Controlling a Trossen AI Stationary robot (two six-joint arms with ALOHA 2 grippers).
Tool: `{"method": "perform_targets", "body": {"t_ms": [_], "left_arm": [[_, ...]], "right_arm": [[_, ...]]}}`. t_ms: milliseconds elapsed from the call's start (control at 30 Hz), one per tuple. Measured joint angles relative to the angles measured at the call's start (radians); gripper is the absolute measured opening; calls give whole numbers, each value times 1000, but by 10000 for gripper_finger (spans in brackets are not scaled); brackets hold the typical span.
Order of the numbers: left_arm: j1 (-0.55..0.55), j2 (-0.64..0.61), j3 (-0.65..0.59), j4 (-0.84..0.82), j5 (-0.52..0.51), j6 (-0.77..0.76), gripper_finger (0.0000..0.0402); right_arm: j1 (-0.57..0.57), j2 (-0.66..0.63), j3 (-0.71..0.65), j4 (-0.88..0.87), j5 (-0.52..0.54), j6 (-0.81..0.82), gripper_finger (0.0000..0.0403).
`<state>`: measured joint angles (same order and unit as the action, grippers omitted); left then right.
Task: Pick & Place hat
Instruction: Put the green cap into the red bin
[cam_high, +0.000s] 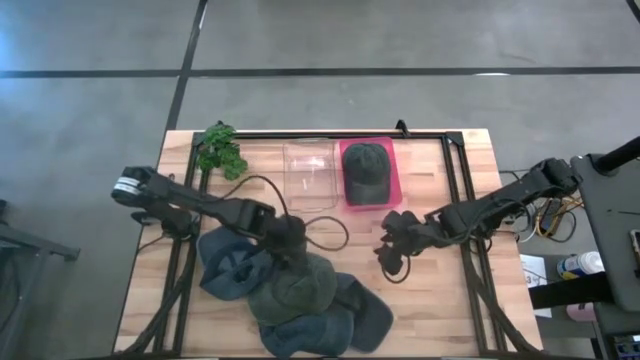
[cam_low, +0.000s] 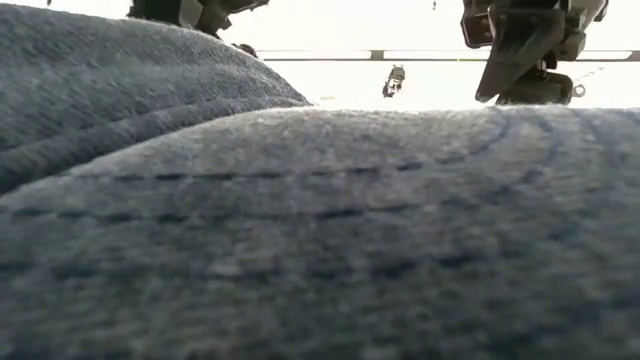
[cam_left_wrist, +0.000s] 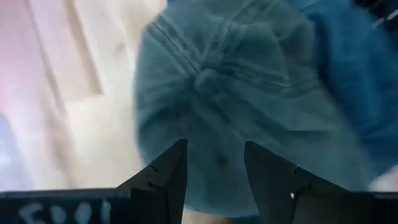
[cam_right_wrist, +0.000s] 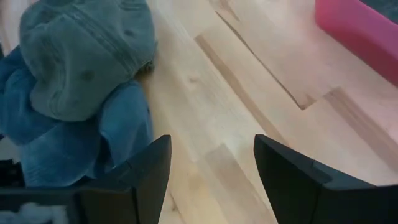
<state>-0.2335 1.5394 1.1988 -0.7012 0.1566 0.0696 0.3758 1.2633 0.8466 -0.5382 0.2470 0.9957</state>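
Green hat (cam_high: 293, 290) tops a pile of blue hats (cam_high: 235, 268); open left gripper (cam_high: 290, 255) hovers above it, likely about to descend and grasp; open, empty right gripper (cam_high: 392, 245) waits nearby

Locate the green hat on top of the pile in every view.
High view: green hat lower centre, atop the blue hats.
Low view: not identifiable; blue fabric fills the picture.
Left wrist view: fills the centre, past the open left end effector.
Right wrist view: upper left.
Shared landmark: the blue hats.
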Motion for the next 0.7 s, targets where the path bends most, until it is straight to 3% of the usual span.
{"method": "perform_targets", "body": {"t_ms": [133, 200, 367, 700], "left_arm": [[-49, 10, 48, 21, -194, 181, 151], [-66, 16, 61, 60, -244, 244, 151], [-91, 57, 63, 102, -237, 364, 151], [-94, 130, 63, 128, -267, 398, 151]], "right_arm": [[12, 0, -7, 2, -2, 0, 226], [12, 0, -7, -2, -2, 0, 226], [13, 1, -5, -4, -2, 0, 226], [13, 1, -5, -5, -2, 0, 226]]}}
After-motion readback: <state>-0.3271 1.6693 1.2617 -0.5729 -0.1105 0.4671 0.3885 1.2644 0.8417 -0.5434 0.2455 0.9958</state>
